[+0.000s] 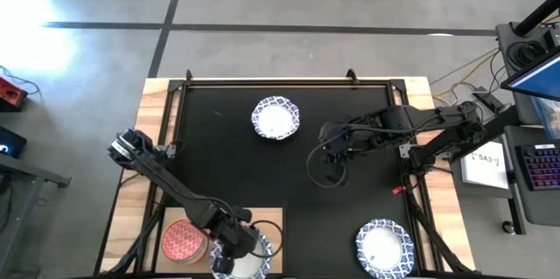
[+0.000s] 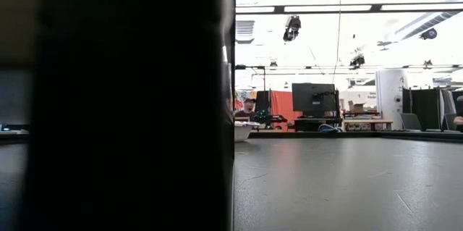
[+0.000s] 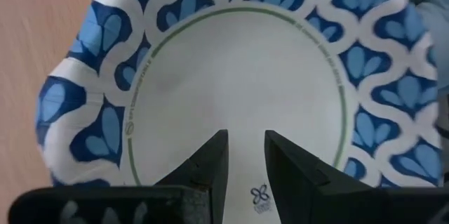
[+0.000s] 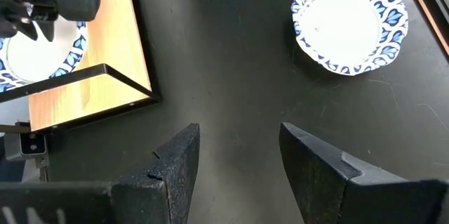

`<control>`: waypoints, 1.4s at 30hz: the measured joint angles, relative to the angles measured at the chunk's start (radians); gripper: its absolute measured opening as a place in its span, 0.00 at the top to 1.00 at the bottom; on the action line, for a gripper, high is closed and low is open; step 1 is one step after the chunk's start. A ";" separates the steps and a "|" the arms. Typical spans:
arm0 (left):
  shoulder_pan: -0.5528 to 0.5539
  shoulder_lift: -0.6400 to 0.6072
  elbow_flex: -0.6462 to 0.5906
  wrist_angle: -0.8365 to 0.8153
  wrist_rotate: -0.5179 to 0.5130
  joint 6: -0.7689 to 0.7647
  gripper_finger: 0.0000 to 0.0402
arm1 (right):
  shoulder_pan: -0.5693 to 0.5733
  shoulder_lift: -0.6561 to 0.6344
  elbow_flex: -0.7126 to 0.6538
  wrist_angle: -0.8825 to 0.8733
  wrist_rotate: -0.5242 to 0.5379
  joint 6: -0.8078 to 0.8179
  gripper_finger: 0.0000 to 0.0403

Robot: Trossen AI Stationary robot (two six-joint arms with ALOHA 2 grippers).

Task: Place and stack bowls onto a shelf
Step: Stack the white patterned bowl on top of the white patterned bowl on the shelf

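A white bowl with a blue patterned rim [image 1: 249, 260] sits on the light-wood shelf [image 1: 271, 219] at the table's near edge, next to a red-pink bowl [image 1: 183, 240]. My left gripper [image 1: 234, 248] points down over the white bowl's inside [image 3: 238, 76], its fingers a little apart [image 3: 245, 157]. My right gripper [image 1: 332, 172] hovers open over the black mat's middle [image 4: 238, 154], touching nothing. Two more white-and-blue bowls rest on the mat, one near right and one far, which also shows in the right wrist view [image 4: 349, 22]. My left gripper comes from above over the floor of the white bowl [image 3: 261, 194], well inside its rim. The narrow gap between the fingers shows only the bowl's floor. Whether the fingertips touch the bowl I cannot tell.
A black frame bar [image 4: 105, 73] borders the shelf on the mat side. In the low view a dark mass [image 2: 116, 101] blocks the left half; the far bowl [image 2: 242, 131] shows beyond it. Bare mat lies between the two bowls on it.
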 joint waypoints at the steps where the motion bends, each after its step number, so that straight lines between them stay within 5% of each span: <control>1: 0.000 0.006 0.000 0.001 0.000 -0.001 0.81 | 0.000 0.000 0.000 0.000 0.000 0.000 0.54; 27: 0.085 0.010 -0.051 0.009 -0.137 0.081 0.81 | 0.000 0.000 0.000 0.000 0.000 0.000 0.54; 42: 0.117 0.010 -0.030 0.077 -0.120 0.135 0.81 | 0.000 0.000 0.000 0.000 0.000 0.000 0.54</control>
